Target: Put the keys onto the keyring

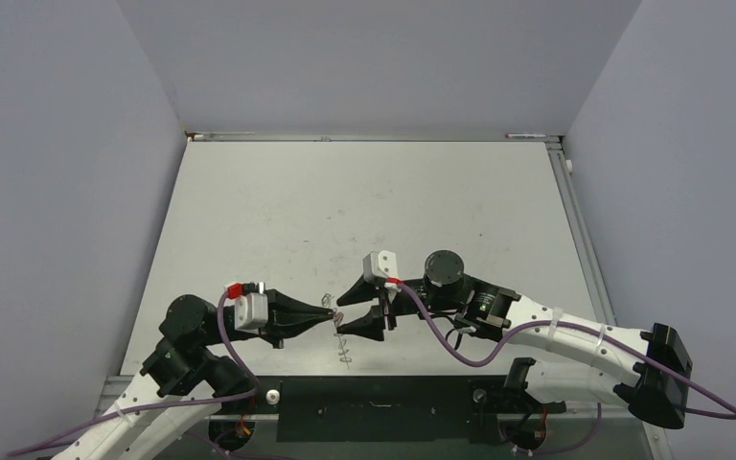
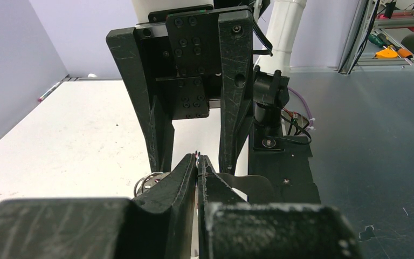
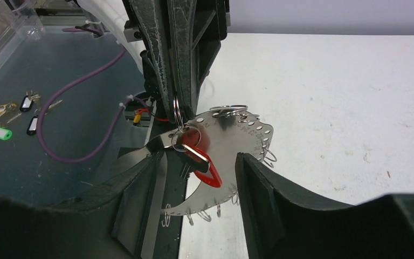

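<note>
The left gripper reaches in from the side with its fingertips pinched together on a small split loop at the rim of the keyring, a flat silvery crescent edged with holes and little loops that stands tilted over the near edge of the white table. The red-headed key hangs at that same loop in front of the keyring, its silvery blade pointing toward one finger of the right gripper, whose jaws stand well apart on either side of the key without clamping it
</note>
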Robot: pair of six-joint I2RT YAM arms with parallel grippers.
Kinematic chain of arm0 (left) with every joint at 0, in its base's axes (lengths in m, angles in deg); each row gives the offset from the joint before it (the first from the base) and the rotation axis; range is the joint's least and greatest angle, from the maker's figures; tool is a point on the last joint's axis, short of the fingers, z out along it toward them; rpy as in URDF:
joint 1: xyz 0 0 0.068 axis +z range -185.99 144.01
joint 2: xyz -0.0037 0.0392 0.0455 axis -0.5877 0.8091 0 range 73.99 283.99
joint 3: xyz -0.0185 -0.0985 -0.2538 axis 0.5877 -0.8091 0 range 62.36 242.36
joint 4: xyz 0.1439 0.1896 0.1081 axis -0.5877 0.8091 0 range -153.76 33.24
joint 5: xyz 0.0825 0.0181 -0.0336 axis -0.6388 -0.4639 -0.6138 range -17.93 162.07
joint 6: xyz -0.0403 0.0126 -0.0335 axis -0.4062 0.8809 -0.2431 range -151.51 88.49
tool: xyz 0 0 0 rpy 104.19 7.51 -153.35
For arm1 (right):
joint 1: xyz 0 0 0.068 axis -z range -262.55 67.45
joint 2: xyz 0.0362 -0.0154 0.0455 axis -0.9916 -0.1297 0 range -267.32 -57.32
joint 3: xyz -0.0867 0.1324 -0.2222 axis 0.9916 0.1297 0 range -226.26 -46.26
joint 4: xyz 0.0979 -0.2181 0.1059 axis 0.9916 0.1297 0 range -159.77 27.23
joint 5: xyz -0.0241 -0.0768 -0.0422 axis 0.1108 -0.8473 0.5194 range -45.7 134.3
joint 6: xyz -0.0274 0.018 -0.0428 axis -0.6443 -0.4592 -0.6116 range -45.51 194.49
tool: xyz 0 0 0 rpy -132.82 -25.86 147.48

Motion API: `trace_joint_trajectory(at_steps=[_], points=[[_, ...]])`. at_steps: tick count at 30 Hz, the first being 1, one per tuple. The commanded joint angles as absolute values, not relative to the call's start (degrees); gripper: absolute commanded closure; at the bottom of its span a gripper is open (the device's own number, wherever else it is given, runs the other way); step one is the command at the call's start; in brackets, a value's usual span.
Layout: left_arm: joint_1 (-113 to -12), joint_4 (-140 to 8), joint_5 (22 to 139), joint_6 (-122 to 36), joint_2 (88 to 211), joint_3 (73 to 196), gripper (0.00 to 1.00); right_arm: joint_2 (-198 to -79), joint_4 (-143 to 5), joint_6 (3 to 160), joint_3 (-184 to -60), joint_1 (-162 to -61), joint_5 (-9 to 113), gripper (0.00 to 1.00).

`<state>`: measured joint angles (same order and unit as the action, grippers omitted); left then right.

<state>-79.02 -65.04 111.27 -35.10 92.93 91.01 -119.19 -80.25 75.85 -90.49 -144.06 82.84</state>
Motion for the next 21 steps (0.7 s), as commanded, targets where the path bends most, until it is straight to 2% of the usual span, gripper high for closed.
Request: trace_joint_trajectory(at_steps=[1,5,9,12,21], points=[[-78.7,-67.1,110.4,-34.8,92.4,92.2,1.0,-119.8,-85.3,76.6,-90.1,-143.8,84.9,0.52],[-78.8,-67.1,110.2,-34.8,92.2,92.2,1.0,-119.8,-86.0,76.9,-89.6,-143.8,85.0,0.6],[-78.7,-67.0,110.0,-34.7,92.3,92.2,1.0,-119.8,-86.9,77.2,-88.9,-143.8,84.9,0.79],[-78.8,-66.9,109.8,-34.6,92.3,92.2,1.0,-119.8,-87.3,77.1,-88.7,-143.8,84.8,0.87],[-78.8,-66.6,109.1,-34.3,92.1,92.2,1.0,-119.4,-87.2,77.0,-88.2,-143.5,85.0,0.93]])
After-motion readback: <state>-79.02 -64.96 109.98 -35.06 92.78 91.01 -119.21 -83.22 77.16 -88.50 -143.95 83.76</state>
